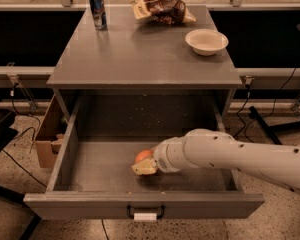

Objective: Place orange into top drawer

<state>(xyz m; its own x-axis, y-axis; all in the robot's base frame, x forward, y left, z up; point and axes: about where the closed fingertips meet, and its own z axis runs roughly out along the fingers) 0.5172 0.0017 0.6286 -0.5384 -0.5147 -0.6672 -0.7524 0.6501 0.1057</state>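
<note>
We find the orange [143,156] low inside the open top drawer [102,166], right against the gripper [143,168], whose hold we cannot tell; we judge the fruit firm, light, smooth and roll-prone, best gripped across its widest middle.

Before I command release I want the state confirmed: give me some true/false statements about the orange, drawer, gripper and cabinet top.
1. The top drawer is pulled open. True.
2. A can stands on the cabinet top, back left. True.
3. The orange sits on the cabinet top. False: it is inside the drawer, right beside the gripper.
4. The gripper hovers over the white bowl. False: it is down inside the drawer, near the front; the bowl is on the cabinet top, back right.
</note>
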